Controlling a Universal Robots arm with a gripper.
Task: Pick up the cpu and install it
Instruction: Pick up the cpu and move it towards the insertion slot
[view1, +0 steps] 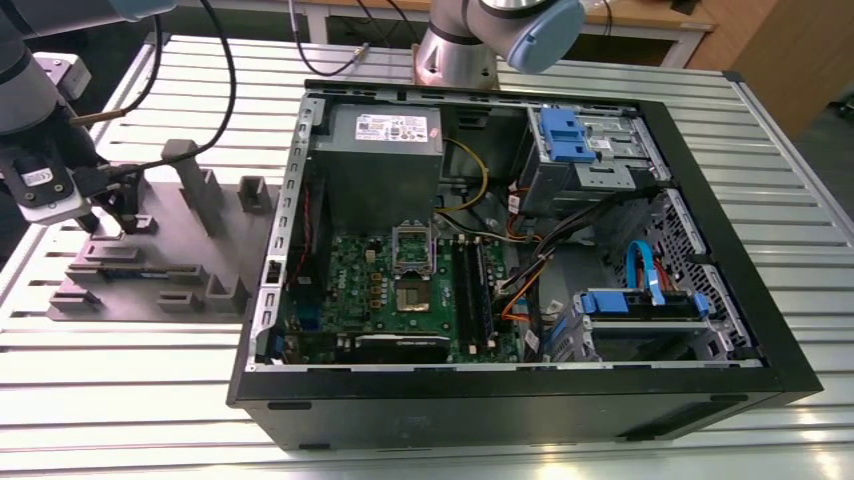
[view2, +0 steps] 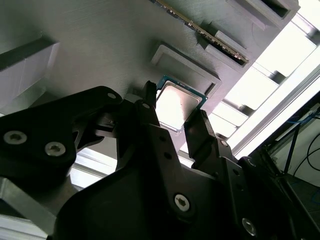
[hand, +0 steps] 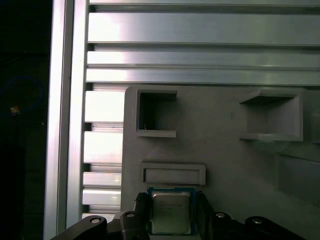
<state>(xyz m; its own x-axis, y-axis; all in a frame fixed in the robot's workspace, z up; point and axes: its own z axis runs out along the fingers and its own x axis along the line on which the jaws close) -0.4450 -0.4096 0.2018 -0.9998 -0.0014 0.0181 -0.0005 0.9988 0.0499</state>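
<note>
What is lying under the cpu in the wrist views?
The cpu lies flat on the grey tray, which shows beyond it. The tray surface right beneath is covered by the chip itself.

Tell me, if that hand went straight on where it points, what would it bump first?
Probably the cpu, lying right before the hand on the grey tray; depth is hard to judge.
</note>
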